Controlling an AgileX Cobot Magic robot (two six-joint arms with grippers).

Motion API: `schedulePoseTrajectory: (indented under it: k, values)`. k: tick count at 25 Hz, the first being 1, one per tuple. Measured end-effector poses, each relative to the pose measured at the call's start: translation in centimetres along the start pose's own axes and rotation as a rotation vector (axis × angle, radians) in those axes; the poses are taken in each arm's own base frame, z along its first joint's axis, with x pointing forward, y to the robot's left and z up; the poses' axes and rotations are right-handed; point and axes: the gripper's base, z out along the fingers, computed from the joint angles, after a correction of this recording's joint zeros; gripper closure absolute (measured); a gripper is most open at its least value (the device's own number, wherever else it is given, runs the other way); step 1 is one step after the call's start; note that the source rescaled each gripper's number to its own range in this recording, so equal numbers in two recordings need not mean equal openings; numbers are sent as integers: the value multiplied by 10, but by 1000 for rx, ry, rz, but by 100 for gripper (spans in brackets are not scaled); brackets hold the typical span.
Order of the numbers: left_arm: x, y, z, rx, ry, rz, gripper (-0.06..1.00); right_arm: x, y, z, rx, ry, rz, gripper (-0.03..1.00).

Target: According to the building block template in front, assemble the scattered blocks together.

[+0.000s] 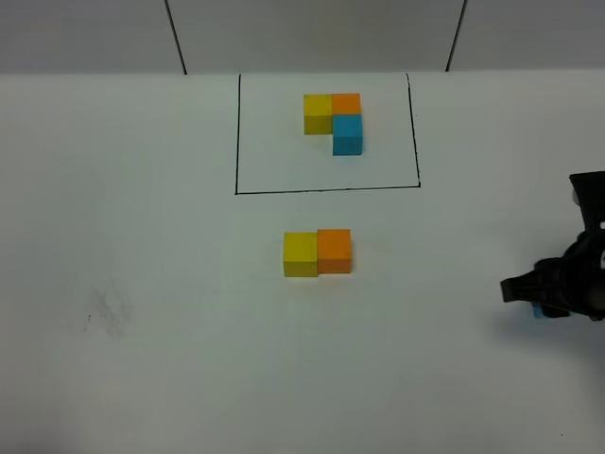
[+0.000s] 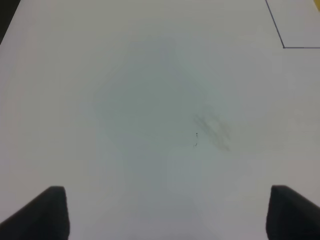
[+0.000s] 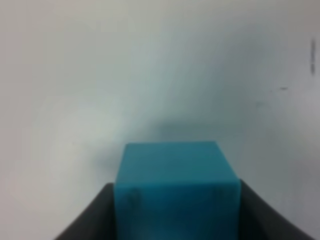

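The blue cube (image 3: 175, 185) is pinched between the jaws of the right gripper (image 1: 537, 295), near the right edge of the table (image 1: 142, 284) in the high view, where only a sliver of it is seen under the fingers. Whether it is lifted or resting cannot be told. As a cube it has no long axis, and its faces are squared to the jaws. The yellow cube (image 1: 301, 253) and orange cube (image 1: 334, 251) are set touching, side by side, well apart to the left of the held cube. In the template (image 1: 333, 121), blue is placed against orange's near face, so that spot is judged the goal, reached by a leftward carry. The left gripper (image 2: 160, 215) is spread over bare table, holding nothing. Of the 2 arms, the right is nearer.
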Motion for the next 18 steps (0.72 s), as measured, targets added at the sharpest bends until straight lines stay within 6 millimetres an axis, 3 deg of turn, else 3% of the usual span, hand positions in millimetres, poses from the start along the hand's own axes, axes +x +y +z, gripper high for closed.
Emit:
schedulePoseTrajectory:
  k: [4, 8, 14, 18]
  values:
    - [0, 0, 0, 0, 0, 0, 25, 4, 42, -6, -126, -62, 15, 74]
    - [0, 0, 0, 0, 0, 0, 25, 13, 82, -3, -215, -15, 80, 74]
    - [0, 0, 0, 0, 0, 0, 25, 6, 131, 6, -70, 183, 176, 74]
    - [0, 0, 0, 0, 0, 0, 25, -1, 167, 18, 0, 197, 166, 74]
